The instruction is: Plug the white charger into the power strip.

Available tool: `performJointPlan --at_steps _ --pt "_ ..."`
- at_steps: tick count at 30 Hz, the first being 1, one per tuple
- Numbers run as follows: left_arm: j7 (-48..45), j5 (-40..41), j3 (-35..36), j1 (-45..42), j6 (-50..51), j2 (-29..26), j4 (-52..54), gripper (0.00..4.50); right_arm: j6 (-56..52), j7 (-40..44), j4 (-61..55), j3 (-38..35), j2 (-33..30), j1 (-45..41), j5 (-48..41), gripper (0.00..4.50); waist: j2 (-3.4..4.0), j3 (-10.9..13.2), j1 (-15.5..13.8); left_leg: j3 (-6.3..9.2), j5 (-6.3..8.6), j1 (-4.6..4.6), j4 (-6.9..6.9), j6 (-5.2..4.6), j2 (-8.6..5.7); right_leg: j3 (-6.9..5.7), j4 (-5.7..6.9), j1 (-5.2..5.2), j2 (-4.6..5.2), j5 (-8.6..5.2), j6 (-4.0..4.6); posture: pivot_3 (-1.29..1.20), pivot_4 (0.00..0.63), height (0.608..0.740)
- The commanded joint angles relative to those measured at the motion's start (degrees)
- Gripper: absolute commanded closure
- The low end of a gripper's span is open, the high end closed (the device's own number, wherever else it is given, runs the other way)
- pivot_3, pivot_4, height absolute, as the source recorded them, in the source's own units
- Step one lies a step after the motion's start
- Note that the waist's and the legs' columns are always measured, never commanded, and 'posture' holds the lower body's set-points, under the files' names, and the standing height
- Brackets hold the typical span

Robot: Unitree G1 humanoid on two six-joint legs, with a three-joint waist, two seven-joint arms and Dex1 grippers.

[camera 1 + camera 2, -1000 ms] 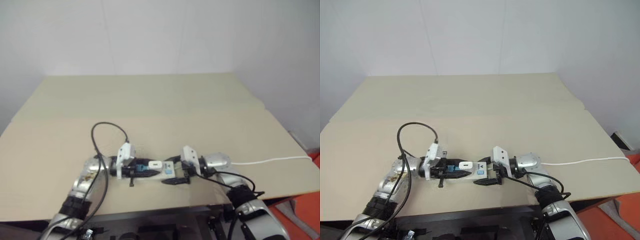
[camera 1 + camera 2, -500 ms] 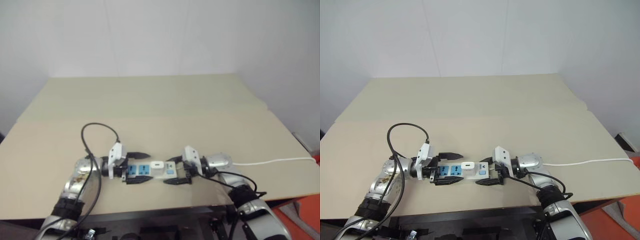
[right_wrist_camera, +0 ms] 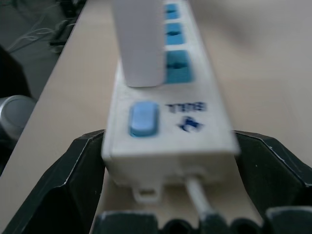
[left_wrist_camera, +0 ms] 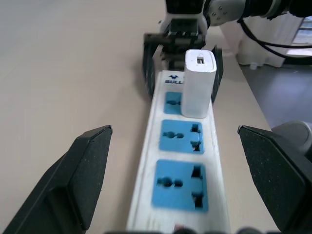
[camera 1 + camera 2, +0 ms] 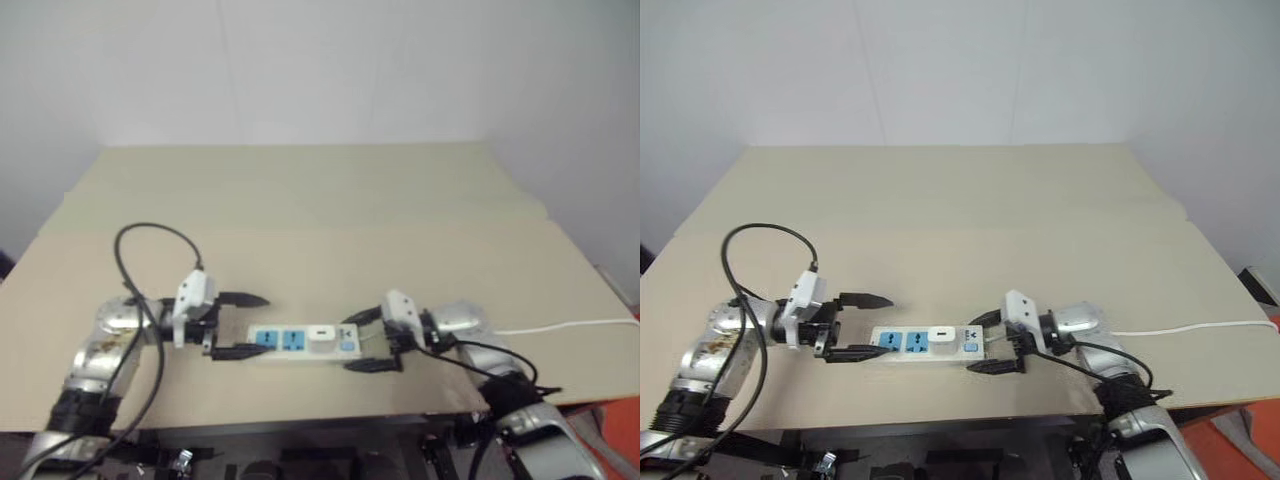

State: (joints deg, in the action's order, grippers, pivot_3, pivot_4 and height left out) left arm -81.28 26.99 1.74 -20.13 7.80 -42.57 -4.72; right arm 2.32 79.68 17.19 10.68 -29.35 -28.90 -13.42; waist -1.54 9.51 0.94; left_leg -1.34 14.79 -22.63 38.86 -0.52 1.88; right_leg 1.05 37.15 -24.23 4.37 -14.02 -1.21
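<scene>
- The white charger (image 4: 200, 83) stood upright in the power strip (image 5: 927, 345), in the socket nearest its switch end, on the desk (image 5: 960, 220).
- My left tool (image 5: 862, 326) hung spread wide at the strip's free end, gripping nothing.
- My right tool (image 3: 165, 161) straddled the cord end, its fingers (image 3: 58, 190) at both sides.

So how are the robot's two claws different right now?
The left gripper sits at the free-socket end of the power strip, while the right gripper sits at its switch and cord end. The left jaws gape much wider than the strip; the right jaws flank it closely, and contact is unclear. Both are open and point at each other along the strip. Neither holds the white charger, which stands plugged in.
</scene>
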Motion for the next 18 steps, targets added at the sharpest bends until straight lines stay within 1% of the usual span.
performJointPlan --at_steps 1,5,9,13,18 --pt "-0.85 0.91 3.62 0.11 0.4 -3.86 1.47 0.0 -4.16 -0.77 -9.28 -5.33 -4.14 1.55 -5.07 0.01 0.0 0.02 -0.09 -0.01 0.0 -0.01 0.0 0.0 0.0 -0.02 -0.01 0.0 0.0 0.0 0.0 0.0 0.15 0.74" --pt "1.3 0.44 6.77 1.44 -0.01 -6.62 2.07 0.0 -7.52 -1.4 -15.03 -9.35 -9.08 4.54 -8.16 0.01 -0.01 0.04 -0.16 -0.13 0.0 0.01 0.0 0.0 -0.01 -0.05 -0.04 0.05 -0.01 0.0 0.0 0.0 0.15 0.74" --pt "1.83 1.31 11.29 3.61 1.59 -10.85 2.31 0.0 -9.46 -2.08 -18.34 -13.83 -13.74 8.85 -10.34 0.01 -0.07 0.09 -0.16 -0.27 0.0 -0.02 -0.01 0.0 0.01 -0.07 -0.06 0.03 -0.02 -0.01 -0.01 0.0 0.15 0.74" --pt "0.37 3.15 15.37 6.97 3.95 -14.81 3.76 0.0 -10.35 -2.61 -20.23 -17.38 -16.91 12.61 -12.11 0.01 -0.09 0.13 -0.1 -0.35 0.0 -0.03 -0.01 0.0 0.02 -0.07 -0.07 0.02 -0.01 -0.01 -0.01 0.0 0.15 0.74" --pt "0.09 4.44 19.06 10.84 6.42 -17.75 6.23 0.0 -11.32 -3.04 -21.76 -20.16 -19.41 15.1 -13.73 0.01 -0.08 0.15 -0.12 -0.39 0.0 -0.01 0.0 0.0 0.03 -0.07 -0.06 0.03 -0.02 -0.01 -0.01 0.0 0.15 0.74"
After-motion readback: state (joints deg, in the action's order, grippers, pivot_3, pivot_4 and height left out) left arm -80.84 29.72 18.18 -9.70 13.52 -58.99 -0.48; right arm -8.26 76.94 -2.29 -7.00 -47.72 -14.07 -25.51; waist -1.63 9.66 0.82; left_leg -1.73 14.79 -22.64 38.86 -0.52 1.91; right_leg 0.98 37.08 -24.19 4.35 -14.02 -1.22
